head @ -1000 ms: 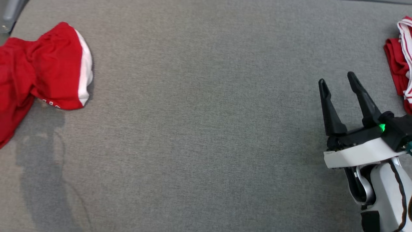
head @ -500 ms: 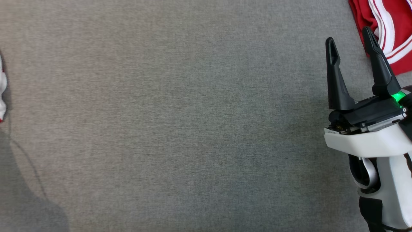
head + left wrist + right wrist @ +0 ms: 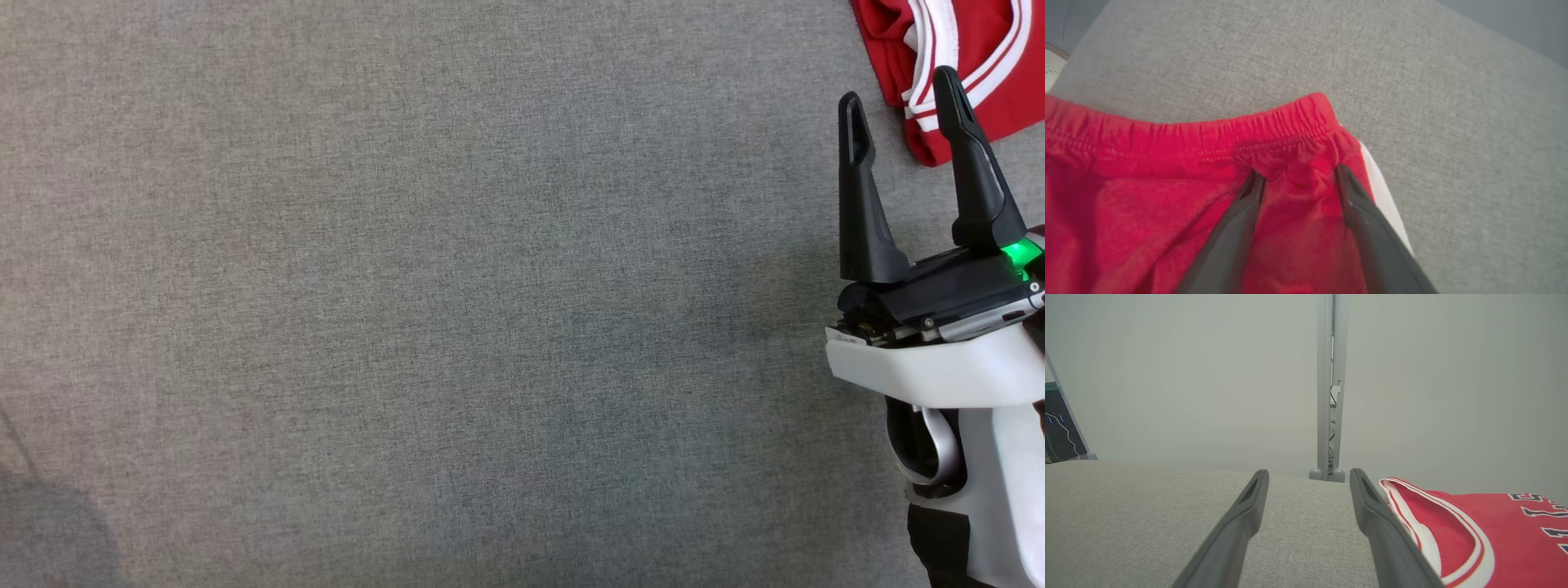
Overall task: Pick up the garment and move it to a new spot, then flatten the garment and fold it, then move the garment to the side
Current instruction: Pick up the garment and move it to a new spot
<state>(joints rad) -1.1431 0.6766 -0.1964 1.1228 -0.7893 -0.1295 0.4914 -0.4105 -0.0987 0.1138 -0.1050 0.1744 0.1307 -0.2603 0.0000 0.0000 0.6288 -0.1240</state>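
Head view first: it's mostly a big stretch of grey cloth surface (image 3: 457, 294). The right gripper (image 3: 898, 88) comes in from the lower right, fingers pointing up the picture and spread well apart, nothing between them. The garment (image 3: 980, 37) is tucked up in the top right corner, red with white and red striped trim. The tip of the outer finger overlaps its edge from this angle, but I honestly can't say if it's touching.

Left wrist view: the left gripper (image 3: 1299, 173) is down on a pair of red shorts (image 3: 1147, 196), so not the jersey. Its fingers are spread too, tips pressed into the cloth just under the gathered elastic waistband (image 3: 1208, 132), with a little pucker of red fabric bunched between them. The jaws aren't pinched together. A white side panel (image 3: 1384, 192) peeks out just past the one finger.

Right wrist view: the same wide-apart fingers, hanging low over the grey surface. The garment lies just to the side of the one finger, its trimmed opening facing the camera and dark white-edged lettering (image 3: 1535, 506) at the far edge. Behind is a pale wall with a grey metal post (image 3: 1331, 384) standing upright.
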